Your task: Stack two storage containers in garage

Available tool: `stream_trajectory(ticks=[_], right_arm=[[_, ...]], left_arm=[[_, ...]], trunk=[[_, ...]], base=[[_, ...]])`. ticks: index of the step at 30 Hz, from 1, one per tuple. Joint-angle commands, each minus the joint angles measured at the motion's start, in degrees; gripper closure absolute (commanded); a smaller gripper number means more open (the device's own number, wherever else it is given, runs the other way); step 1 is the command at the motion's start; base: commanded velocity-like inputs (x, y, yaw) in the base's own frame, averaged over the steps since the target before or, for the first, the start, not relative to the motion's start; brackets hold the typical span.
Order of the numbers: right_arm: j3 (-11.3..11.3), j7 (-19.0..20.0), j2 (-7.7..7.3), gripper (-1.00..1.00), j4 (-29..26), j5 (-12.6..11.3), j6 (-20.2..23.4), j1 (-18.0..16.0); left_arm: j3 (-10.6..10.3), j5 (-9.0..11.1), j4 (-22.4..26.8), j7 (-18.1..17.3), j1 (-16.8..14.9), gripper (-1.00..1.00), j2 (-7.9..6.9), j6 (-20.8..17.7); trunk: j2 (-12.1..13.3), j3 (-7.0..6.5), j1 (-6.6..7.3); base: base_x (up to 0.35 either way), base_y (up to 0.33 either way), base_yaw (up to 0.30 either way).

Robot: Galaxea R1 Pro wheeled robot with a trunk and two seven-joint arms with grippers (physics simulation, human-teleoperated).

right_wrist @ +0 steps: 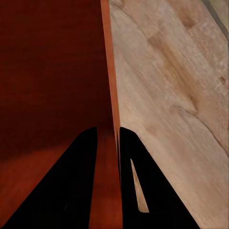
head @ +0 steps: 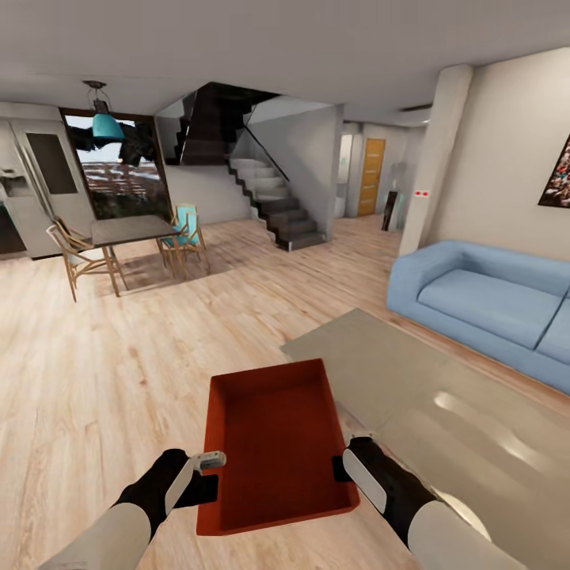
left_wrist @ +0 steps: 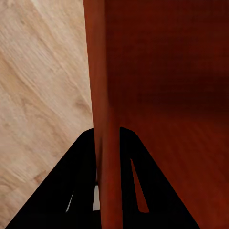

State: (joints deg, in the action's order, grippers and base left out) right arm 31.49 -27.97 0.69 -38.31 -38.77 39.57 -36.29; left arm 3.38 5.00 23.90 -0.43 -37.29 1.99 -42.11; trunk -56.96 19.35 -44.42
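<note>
Bin point(head: 277, 443) held level above wood floor point(head: 103, 380) in living room, left gripper point(head: 207, 473) and right gripper point(head: 342, 467) each clamped on opposite side walls; keep grips even, drive slowly toward garage.

Head camera looks down-forward over room; wrist cameras close along storage container point(head: 277, 443) walls, shared

Light wood plank floor point(head: 119, 380) carries: beige rug point(head: 443, 412) at 3 o'clock, blue sofa point(head: 483, 305) at 2, dining table point(head: 131, 229) w/ chairs point(head: 75, 257) at 11.
</note>
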Motion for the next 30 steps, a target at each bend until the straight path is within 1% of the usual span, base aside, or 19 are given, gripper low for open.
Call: stream_trajectory(ticks=[1,5,8,30], right_arm=[[0.68,-0.51,0.02,1.00,-0.01,-0.99,0.18,-0.01],[0.69,-0.50,0.02,1.00,-0.01,-1.01,0.20,-0.01],[0.68,-0.50,0.02,1.00,-0.01,-0.98,0.18,-0.01],[0.68,-0.50,0.02,1.00,-0.01,-1.00,0.17,-0.01]], left_arm=[[0.39,0.62,0.10,0.16,-0.07,1.00,0.21,-0.25],[0.49,0.62,0.10,0.16,-0.07,1.00,0.18,-0.25],[0.49,0.62,0.10,0.16,-0.07,1.00,0.19,-0.25],[0.49,0.62,0.10,0.08,-0.07,1.00,0.20,-0.25]], trunk=[[-0.05,0.10,-0.03],[-0.05,0.21,-0.03],[-0.05,0.27,-0.03],[-0.05,0.28,-0.03]], base=[[0.198,0.284,0.277],[0.209,0.284,0.237],[0.216,0.284,0.088],[0.229,0.283,0.003]])
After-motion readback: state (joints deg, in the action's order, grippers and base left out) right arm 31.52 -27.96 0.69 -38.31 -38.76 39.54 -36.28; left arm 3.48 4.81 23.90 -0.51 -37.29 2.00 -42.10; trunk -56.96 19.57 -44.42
